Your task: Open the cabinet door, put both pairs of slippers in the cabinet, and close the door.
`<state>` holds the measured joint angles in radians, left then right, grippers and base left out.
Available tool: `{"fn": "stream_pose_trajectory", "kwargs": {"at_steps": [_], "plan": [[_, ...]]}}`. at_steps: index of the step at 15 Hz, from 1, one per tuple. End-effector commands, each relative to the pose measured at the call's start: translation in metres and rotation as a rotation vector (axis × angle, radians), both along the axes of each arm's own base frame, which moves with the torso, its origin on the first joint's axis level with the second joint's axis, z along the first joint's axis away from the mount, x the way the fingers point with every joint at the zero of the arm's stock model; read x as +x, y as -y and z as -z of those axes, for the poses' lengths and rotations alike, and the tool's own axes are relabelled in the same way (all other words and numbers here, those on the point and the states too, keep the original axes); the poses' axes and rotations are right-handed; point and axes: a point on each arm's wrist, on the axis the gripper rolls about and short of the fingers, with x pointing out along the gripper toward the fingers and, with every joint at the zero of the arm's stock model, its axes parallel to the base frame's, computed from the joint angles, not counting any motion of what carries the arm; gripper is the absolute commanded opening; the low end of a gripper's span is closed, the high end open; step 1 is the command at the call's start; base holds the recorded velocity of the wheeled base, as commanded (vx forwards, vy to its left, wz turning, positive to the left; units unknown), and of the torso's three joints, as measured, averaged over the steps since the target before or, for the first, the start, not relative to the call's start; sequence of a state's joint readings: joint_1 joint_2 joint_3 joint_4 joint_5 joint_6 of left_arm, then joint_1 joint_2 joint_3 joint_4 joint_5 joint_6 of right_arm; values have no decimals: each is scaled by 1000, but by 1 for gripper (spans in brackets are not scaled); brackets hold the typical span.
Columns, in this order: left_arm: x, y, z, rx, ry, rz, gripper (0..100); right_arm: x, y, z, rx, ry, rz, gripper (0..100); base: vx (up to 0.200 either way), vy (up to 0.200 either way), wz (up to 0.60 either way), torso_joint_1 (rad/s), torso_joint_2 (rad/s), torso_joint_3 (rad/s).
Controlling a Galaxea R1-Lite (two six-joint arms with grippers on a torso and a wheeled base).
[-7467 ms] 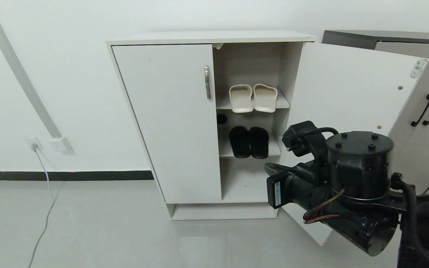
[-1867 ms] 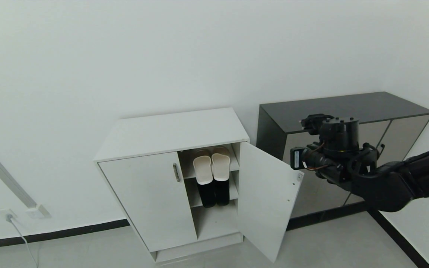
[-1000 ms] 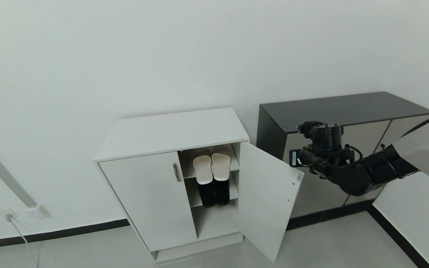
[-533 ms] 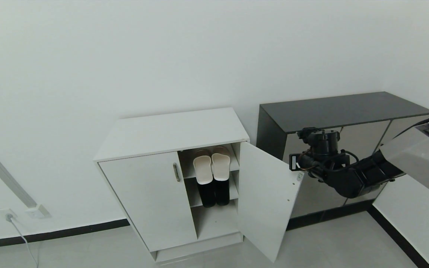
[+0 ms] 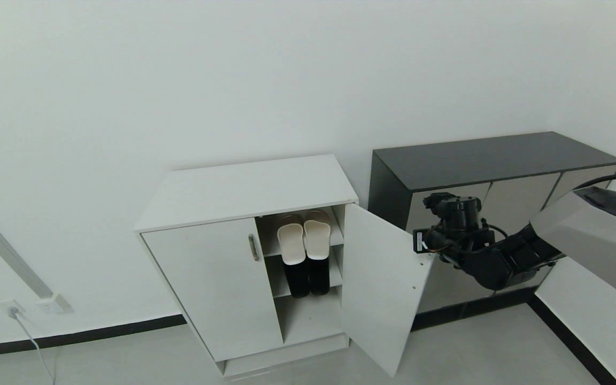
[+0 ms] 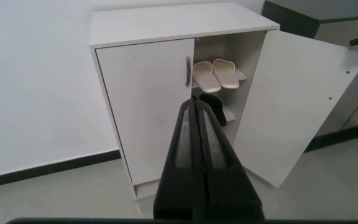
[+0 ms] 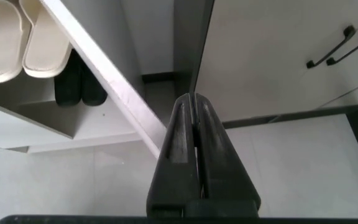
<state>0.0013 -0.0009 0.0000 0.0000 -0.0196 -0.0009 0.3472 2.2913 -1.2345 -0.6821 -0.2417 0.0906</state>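
Since both pairs already sit inside the white cabinet [image 5: 244, 190], you have only the closing left. The cream slippers [image 5: 303, 240] lie side by side on the upper shelf and the black slippers [image 5: 308, 278] on the shelf below, while the right door [image 5: 383, 278] stands swung wide and the left door [image 5: 212, 283] is shut. Your right gripper [image 7: 195, 99] has its fingers pressed together on nothing, and it sits at the top outer corner of that open door, on the side facing the dark cabinet [image 5: 490, 155]. I judge that a fair place to push from. Your left gripper [image 6: 194, 106] is likewise closed and empty, held well back from the cabinet front. You cannot tell from any view whether the right fingers actually touch the door edge or only hang just beside it, because the wrist covers the tips in the head view. The open door's handle is on its far face and hidden, and the cream pair overlaps the toes of the black pair.
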Motion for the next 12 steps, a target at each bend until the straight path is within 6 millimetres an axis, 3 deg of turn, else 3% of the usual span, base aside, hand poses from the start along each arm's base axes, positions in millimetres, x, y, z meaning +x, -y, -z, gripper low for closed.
{"fn": "stream_pose_trajectory", "kwargs": {"at_steps": [1,7,12], "plan": [[0,0,0,-1,-1,0,0,-1,-2,3,-3,-7,-3,0,0,0,0,0,0,0],[0,0,0,-1,-1,0,0,-18,-21,3,-11,-21,-58,0,0,0,0,0,0,0],[0,0,0,-2,-1,0,0,-70,-69,-4,-16,-23,-212,0,0,0,0,0,0,0]]}}
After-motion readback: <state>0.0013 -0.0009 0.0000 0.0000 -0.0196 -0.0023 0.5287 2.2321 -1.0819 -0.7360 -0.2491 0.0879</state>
